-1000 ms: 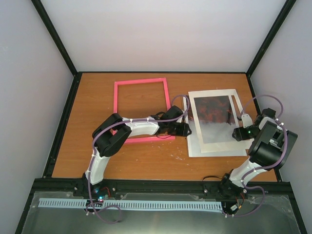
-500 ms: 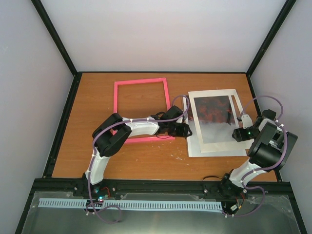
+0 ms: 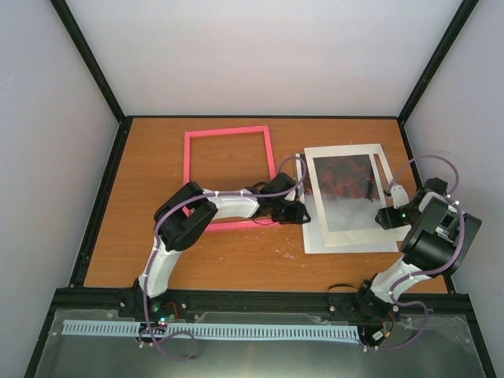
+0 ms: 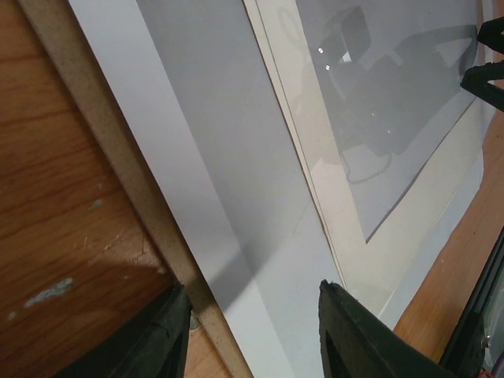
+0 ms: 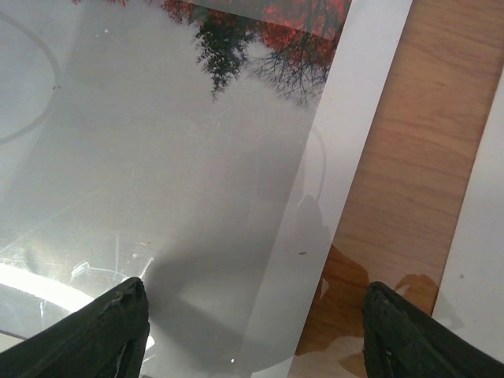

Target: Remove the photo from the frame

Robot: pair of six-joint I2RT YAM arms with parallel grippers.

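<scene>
Left hand, fingers half spread and gripping nothing, straddles the left edge of the white mat sheets. Right hand, spread wide and holding nothing, is over the photo, which lies on those sheets at centre right of the overhead view. The pink frame lies on the bench, upper left of the photo.

The wood-grain counter carries a stack of flat sheets on its right half. A white mat sheet lies on a thin brown backing board, whose edge protrudes along one long side. A cream mat sheet lies on the white one. A slotted white strip runs along the near edge.
</scene>
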